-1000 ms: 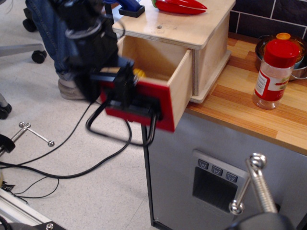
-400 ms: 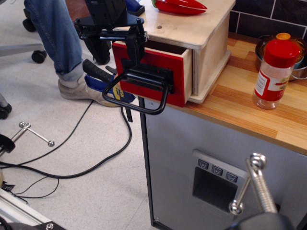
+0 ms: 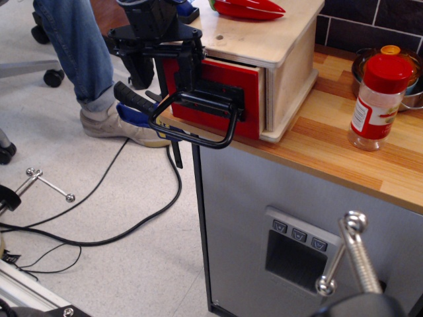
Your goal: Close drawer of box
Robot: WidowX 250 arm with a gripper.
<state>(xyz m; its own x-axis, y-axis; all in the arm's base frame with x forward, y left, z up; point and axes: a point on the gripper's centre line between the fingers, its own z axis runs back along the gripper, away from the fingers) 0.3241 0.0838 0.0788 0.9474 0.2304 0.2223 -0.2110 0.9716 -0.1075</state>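
Note:
The pale plywood box point(image 3: 291, 72) stands on the wooden counter's left end. Its drawer point(image 3: 221, 82), with a glossy red front, is pushed almost fully in; only a narrow strip still sticks out of the slot. The black loop handle point(image 3: 197, 125) hangs from the front, tilted out and down. My black gripper point(image 3: 163, 79) is at the drawer's left side, its fingers spread wide. The right finger point(image 3: 188, 66) rests against the red front's left edge, above the handle. Nothing is held between the fingers.
A red-capped spice bottle point(image 3: 379, 99) and a metal bowl point(image 3: 365, 63) stand right of the box. A red object point(image 3: 248, 8) lies on the box top. Below are a grey cabinet point(image 3: 251, 198), floor cables point(image 3: 99, 224), a person's leg point(image 3: 73, 46) and a metal clamp point(image 3: 350, 254) close to the camera.
The drawer went from far open to almost shut, pushed back into the box by my gripper. The handle swung along with it. In the last step it moved in slightly more.

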